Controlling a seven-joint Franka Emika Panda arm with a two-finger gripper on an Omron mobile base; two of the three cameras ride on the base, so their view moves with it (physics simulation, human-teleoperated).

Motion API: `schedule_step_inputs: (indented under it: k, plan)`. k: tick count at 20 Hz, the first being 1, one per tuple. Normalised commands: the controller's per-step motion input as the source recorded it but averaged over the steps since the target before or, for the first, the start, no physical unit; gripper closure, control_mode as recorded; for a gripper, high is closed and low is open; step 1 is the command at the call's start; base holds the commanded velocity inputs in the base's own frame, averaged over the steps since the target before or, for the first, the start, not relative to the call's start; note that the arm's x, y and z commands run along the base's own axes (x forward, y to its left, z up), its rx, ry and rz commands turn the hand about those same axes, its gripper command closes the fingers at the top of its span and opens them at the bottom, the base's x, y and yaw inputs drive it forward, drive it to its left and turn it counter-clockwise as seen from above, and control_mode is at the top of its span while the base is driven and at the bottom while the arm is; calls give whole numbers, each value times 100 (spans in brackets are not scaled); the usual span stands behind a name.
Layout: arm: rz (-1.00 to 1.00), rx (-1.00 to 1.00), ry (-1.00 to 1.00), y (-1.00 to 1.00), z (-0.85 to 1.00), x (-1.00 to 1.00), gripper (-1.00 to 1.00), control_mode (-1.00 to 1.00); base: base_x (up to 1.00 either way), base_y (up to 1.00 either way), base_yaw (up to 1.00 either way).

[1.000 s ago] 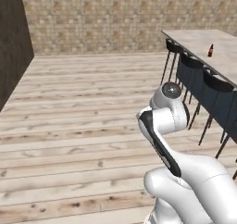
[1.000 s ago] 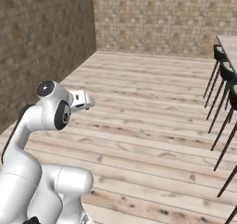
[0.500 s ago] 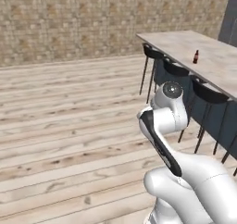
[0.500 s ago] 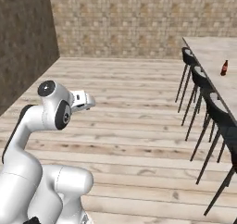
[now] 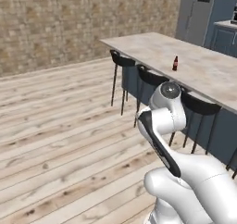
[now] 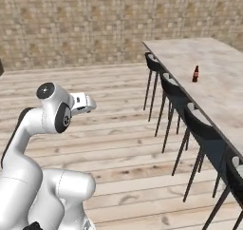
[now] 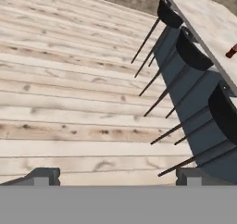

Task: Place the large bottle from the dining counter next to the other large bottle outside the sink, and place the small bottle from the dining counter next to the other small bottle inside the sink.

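Observation:
The small bottle, dark brown with a red label, stands upright on the dining counter, a long beige stone top on a dark blue base. The right base view shows the small bottle near the stool-side edge of the dining counter. My gripper is open with nothing between its fingertips. It hangs over the wooden floor, well short of the counter. At the right edge of the hand view I catch the small bottle. The large bottle and the sink are out of view.
Black round stools line the near side of the counter. Bare wooden floor spreads to the left, up to a brick wall. Behind the counter's far end stand a grey tall unit and blue cabinets.
The whole picture has shifted, so the camera has turned: the dining counter and the small bottle have come further into view. The arm keeps its pose and the gripper stays open.

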Motion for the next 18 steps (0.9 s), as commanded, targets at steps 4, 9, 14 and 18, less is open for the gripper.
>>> schedule_step_inputs:
  k: [4,9,14,18]
  plan:
    - [0,0,0,0,0,0,-100,100,65,42,-48]
    - [0,0,0,0,0,0,-100,100,47,49,-50]
    - [0,0,0,0,0,0,-100,100,46,54,-51]
    - [0,0,0,0,0,0,-100,100,45,59,-46]
